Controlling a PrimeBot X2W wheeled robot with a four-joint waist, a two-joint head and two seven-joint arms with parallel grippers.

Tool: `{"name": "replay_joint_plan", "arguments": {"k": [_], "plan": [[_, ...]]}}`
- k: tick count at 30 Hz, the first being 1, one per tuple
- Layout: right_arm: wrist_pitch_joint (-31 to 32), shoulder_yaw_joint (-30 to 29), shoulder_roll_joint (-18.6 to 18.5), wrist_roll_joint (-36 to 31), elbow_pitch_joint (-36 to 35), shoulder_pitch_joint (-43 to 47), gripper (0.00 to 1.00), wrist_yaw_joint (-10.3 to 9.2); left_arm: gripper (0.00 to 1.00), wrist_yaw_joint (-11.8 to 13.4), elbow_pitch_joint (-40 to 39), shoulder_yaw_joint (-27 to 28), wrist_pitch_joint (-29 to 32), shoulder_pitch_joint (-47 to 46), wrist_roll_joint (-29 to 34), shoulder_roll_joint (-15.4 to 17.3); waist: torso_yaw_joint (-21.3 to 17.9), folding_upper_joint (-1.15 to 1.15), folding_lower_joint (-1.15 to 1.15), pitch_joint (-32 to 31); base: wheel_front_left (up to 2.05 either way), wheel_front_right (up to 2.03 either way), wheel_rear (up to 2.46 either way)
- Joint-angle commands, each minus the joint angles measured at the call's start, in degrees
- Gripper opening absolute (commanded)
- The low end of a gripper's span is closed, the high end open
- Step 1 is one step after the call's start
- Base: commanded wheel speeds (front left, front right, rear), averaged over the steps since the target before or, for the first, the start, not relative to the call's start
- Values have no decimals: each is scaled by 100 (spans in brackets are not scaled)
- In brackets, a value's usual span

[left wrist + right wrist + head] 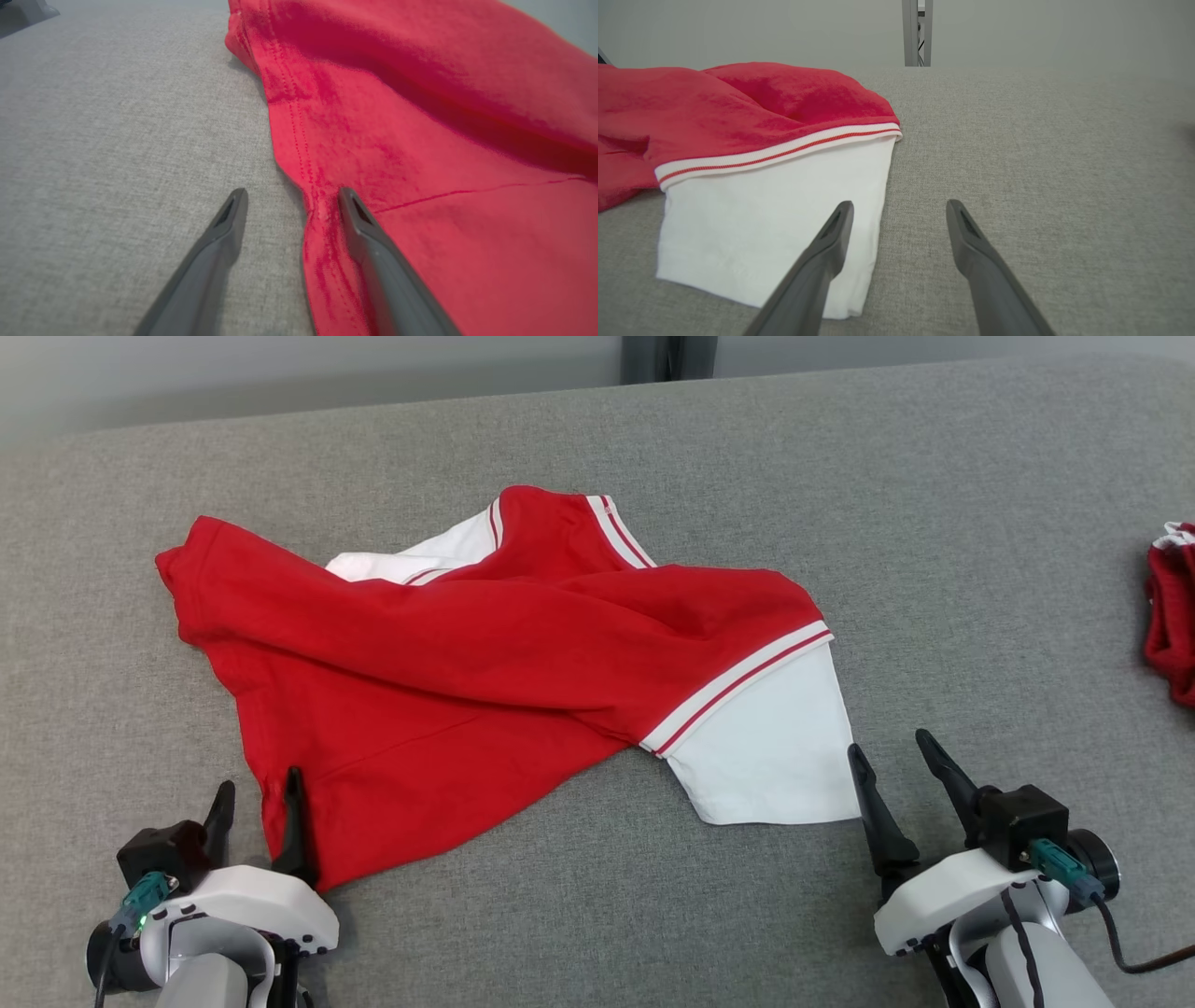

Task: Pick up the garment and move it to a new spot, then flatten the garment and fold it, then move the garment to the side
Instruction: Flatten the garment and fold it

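Head view shows the red garment (pixel 485 653) lying crumpled in the middle of the grey padded surface (pixel 934 523), its white panel (pixel 775 765) below striped trim reaching toward the right gripper (pixel 888 743); that gripper's jaws stand spread, the inner finger just beside the panel's near corner; the left gripper (pixel 260 780) is likewise spread wide, straddling the garment's stitched red edge, one finger over cloth, the other over bare surface; a second red bundle (pixel 1172 616) lies well apart at the right edge; a metal post (pixel 667 357) stands beyond the far edge.
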Motion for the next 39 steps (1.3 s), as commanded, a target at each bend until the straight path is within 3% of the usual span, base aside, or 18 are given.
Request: {"name": "replay_joint_plan", "arguments": {"k": [1, 2, 3, 5, 6, 25, 26, 29, 39], "plan": [[5, -13, -31, -17, -36, -72, 100, 1, 100, 20, 191, -17, 63, -30, 40, -15, -15, 0, 0, 40, 0, 0, 0], [5, -2, -30, -12, -36, -89, 100, 1, 100, 11, 270, -32, 74, -32, 46, -23, -19, 0, 0, 54, 0, 0, 0], [5, 6, -31, -9, -38, -103, 100, 1, 85, -17, 338, -43, 76, -45, 42, -30, -20, 0, 0, 66, 0, 0, 0], [5, 27, -30, 5, -33, -116, 100, 1, 34, -64, 444, -91, 85, -66, 59, -43, -19, 0, 0, 77, 0, 0, 0], [5, 40, -30, 19, -15, -121, 100, 1, 0, -97, 482, -116, 90, -70, 69, -51, -16, 0, 0, 78, 0, 0, 0], [49, 522, -21, 357, 1392, -374, 100, 1, 0, -340, 38, -387, 51, 26, 74, -39, 194, 0, 0, 25, 0, 0, 0], [65, 574, -14, 391, 1525, -394, 94, 1, 0, -349, 10, -389, 47, 40, 65, -38, 203, 0, 0, 19, 0, 0, 0], [76, 757, 10, 492, 1784, -441, 0, 2, 0, -372, -133, -370, 34, 63, 53, -26, 224, 0, 0, -11, 0, 0, 0], [5, 456, -31, 753, 742, -405, 0, 1, 0, -433, -818, -118, 33, 309, 221, -18, 106, 0, 0, -481, 0, 0, 0]]}}
